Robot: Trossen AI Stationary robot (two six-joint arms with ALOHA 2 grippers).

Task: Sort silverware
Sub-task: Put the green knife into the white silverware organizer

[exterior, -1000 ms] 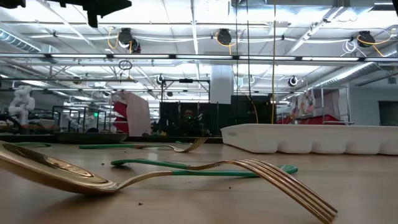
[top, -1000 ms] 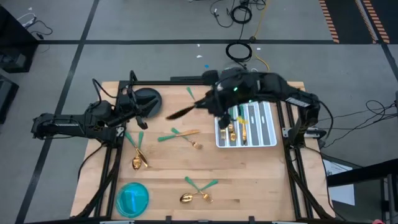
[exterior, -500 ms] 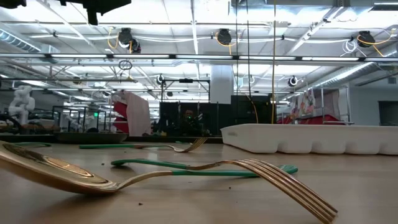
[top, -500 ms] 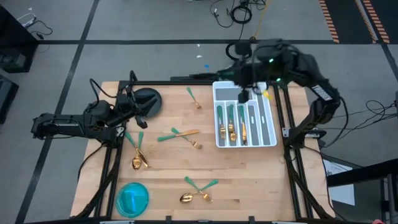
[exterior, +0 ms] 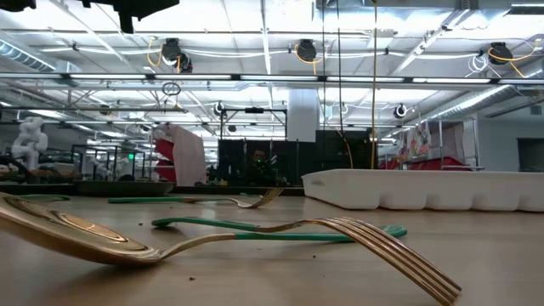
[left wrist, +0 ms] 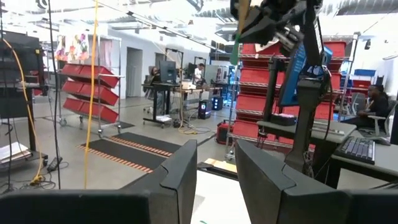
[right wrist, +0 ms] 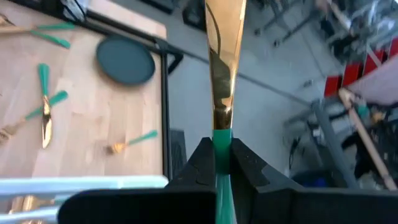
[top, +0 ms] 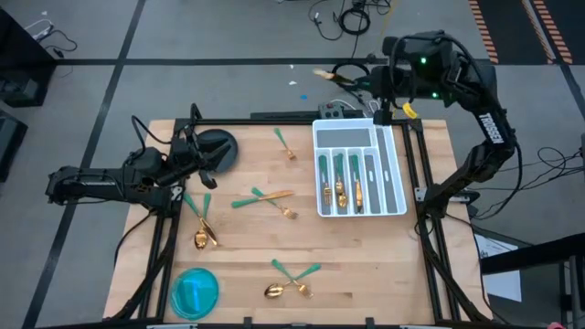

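A: Knife [right wrist: 222, 68] is sitting pinched by its green handle in our right gripper [right wrist: 217, 163], out past the white tray's [top: 393, 174] far end – we're judging it not lined up for a slot

B: Left gripper [left wrist: 214, 171] is waiting by the dark plate [top: 217, 149], fingers apart, empty; remaining silverware [top: 265, 198] is lying loose on the table [top: 366, 265]

Table [top: 366, 265]: light wood, plank grain, black frame rails. Tray [top: 395, 178]: white, inside it gold pieces with green handles. Plate [top: 219, 146]: dark, near black. Bowl [top: 195, 292]: translucent blue. Silverware loose on the wood: shiny gold heads, slim green handles, e.g. the crossed knife and fork, spoon [top: 203, 239], small fork [top: 284, 146]. Knife [right wrist: 223, 74] in the right gripper [right wrist: 222, 155]: gold blade, green handle; fingers black. Both arms black; green light on the right one. Left gripper [left wrist: 214, 180]: dark grey. Floor [top: 228, 37]: grey with black tape lines, orange-black striped strip [top: 489, 32] at one corner. Red bins [left wrist: 84, 93] on the room's shelves.
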